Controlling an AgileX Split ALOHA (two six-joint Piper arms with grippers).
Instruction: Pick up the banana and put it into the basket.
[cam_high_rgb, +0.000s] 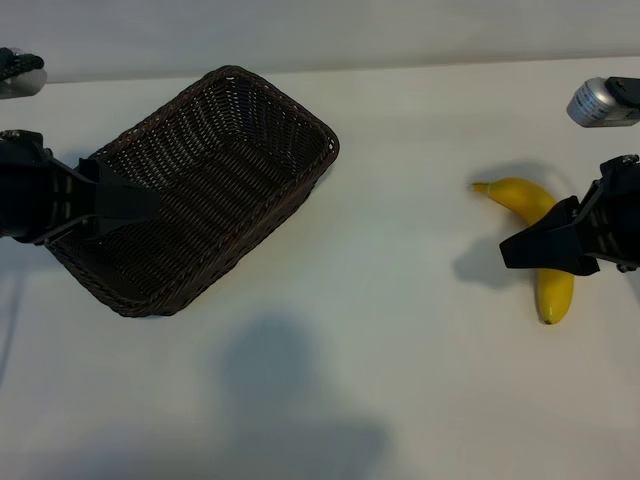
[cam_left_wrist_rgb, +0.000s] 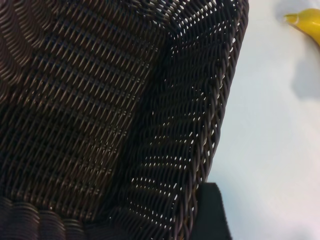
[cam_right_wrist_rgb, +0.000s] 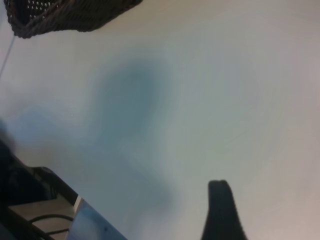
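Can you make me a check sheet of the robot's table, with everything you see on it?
Surface: white table, bare, with soft shadows on it.
Job's things: banana lies on the table at the right, not yet in the basket; the basket sits at the left, nothing seen inside.
Clutter: nothing seen.
Grippers: left gripper is open, reaching over the basket's left end; right gripper is open, over the banana's middle, which it hides; no grip seen.
Cables: a thin line at the table's left edge, maybe a cable.
Surroundings: a grey device at the upper right; a dark object at the upper left.
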